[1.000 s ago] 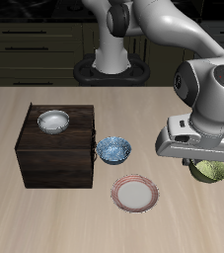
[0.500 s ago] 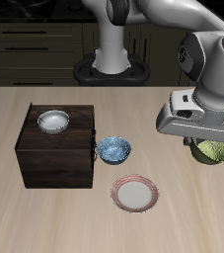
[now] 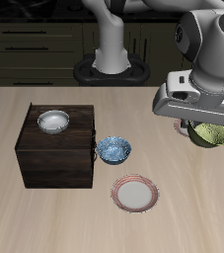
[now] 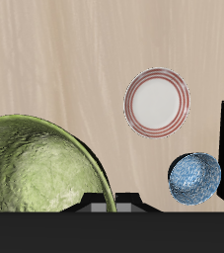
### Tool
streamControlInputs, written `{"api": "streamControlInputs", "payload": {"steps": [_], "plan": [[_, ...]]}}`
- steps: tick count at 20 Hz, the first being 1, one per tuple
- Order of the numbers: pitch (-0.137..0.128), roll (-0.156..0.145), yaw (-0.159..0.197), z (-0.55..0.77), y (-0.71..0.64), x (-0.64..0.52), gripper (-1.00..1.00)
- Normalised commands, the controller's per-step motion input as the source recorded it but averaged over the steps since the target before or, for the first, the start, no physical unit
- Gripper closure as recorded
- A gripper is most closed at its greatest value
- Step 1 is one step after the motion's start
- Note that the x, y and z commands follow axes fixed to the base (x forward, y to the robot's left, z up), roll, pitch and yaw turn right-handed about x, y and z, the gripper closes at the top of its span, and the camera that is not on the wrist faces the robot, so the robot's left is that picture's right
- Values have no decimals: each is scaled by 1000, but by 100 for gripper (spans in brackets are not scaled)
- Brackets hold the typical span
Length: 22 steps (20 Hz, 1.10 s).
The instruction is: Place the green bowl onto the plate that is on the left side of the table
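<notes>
Pincer clamped on the round, mottled-glaze green bowl, carried above wood-grain table.

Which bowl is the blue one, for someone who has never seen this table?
Find the dark wooden box on the table. The blue bowl sits on the tabletop right beside it, with a red-rimmed plate just in front. It alone has a blue speckled pattern.

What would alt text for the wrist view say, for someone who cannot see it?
A mottled olive-green glazed bowl fills the near view, close beneath the camera. Beyond it on the pale wooden table lie a round red-rimmed plate and a small blue patterned bowl.
</notes>
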Motion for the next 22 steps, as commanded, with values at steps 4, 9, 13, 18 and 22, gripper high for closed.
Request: {"api": "streamControlInputs", "payload": {"steps": [4, 9, 13, 18, 22], "plan": [[-28, 100, -30, 209, 46, -432, 100], [-34, 133, 15, 97, 188, -520, 100], [-48, 76, 58, 48, 88, -552, 100], [-45, 37, 22, 75, -27, -395, 100], [-57, 9, 1, 133, -138, -381, 100]]}}
